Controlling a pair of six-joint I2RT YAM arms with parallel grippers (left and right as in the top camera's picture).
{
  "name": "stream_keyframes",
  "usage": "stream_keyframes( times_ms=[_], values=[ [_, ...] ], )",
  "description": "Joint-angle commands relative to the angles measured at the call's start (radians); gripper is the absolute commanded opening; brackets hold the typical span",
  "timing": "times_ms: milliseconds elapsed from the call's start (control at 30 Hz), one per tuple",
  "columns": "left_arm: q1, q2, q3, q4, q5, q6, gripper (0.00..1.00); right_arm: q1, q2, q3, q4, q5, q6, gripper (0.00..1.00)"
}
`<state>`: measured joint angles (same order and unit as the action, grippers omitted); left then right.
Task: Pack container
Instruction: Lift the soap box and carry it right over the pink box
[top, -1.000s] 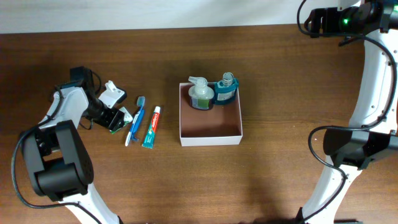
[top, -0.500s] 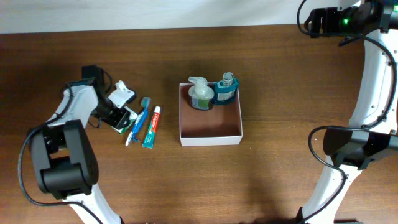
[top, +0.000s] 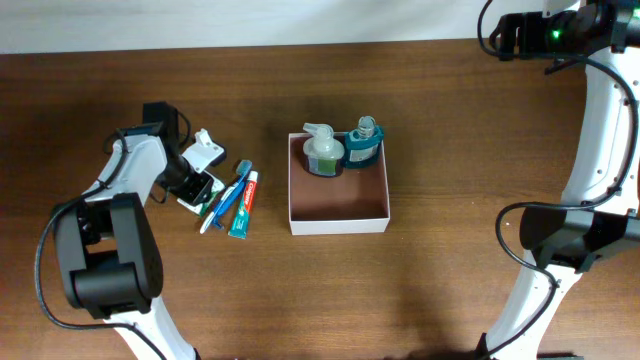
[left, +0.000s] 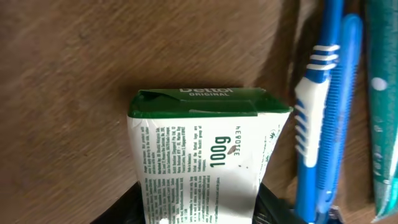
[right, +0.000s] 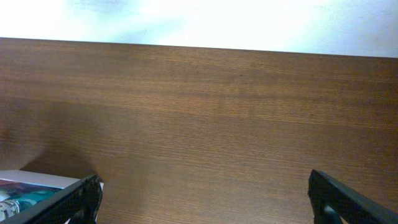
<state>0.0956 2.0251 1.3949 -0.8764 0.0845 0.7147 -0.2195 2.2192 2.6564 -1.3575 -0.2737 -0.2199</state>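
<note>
The container (top: 338, 227), a shallow white box with a reddish-brown floor, sits mid-table. A green-and-white pump bottle (top: 323, 152) and a blue bottle (top: 364, 143) stand along its far wall. My left gripper (top: 196, 187) is shut on a green-and-white Dettol soap box (left: 205, 155) low over the table, left of the container. Its fingers (left: 199, 214) flank the box. A blue toothbrush (top: 226, 196) touches the soap box's right side, and also shows in the left wrist view (left: 320, 118). A toothpaste tube (top: 244, 204) lies beside it. My right gripper (right: 205, 202) is open and empty, high at the back right.
The container's corner (right: 37, 180) shows at the lower left of the right wrist view. The right arm's base (top: 570, 240) stands at the right. The table's far edge meets a white wall (top: 300, 20).
My left gripper has moved right with the soap box. It has pushed the toothbrush, which has swung and shifted right against the toothpaste tube. The right arm has not moved.
</note>
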Motion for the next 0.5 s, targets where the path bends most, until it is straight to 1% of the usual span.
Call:
stream_keyframes(
  times_ms=[0,100,167,333,367,400,467],
  values=[
    [-0.002,0.011,0.072,0.007,-0.056,-0.077,0.31,-0.003,-0.002,0.005,0.003,0.001,0.001,0.99],
    [-0.012,0.007,0.152,-0.009,-0.055,-0.167,0.29,-0.003,-0.002,0.005,0.003,0.001,0.001,0.98],
    [-0.023,0.005,0.219,-0.035,-0.055,-0.205,0.29,-0.003,-0.003,0.005,0.003,0.001,0.001,0.98],
    [-0.063,0.003,0.388,-0.137,-0.055,-0.206,0.29,-0.003,-0.002,0.005,0.003,0.002,0.001,0.99],
    [-0.074,0.003,0.42,-0.157,-0.054,-0.206,0.26,-0.003,-0.002,0.005,0.003,0.001,0.001,0.99],
    [-0.085,0.002,0.447,-0.173,-0.054,-0.206,0.19,-0.003,-0.003,0.005,0.003,0.001,0.001,0.99],
    [-0.108,-0.002,0.489,-0.195,-0.054,-0.206,0.09,-0.003,-0.003,0.005,0.003,0.001,0.001,0.98]
  ],
)
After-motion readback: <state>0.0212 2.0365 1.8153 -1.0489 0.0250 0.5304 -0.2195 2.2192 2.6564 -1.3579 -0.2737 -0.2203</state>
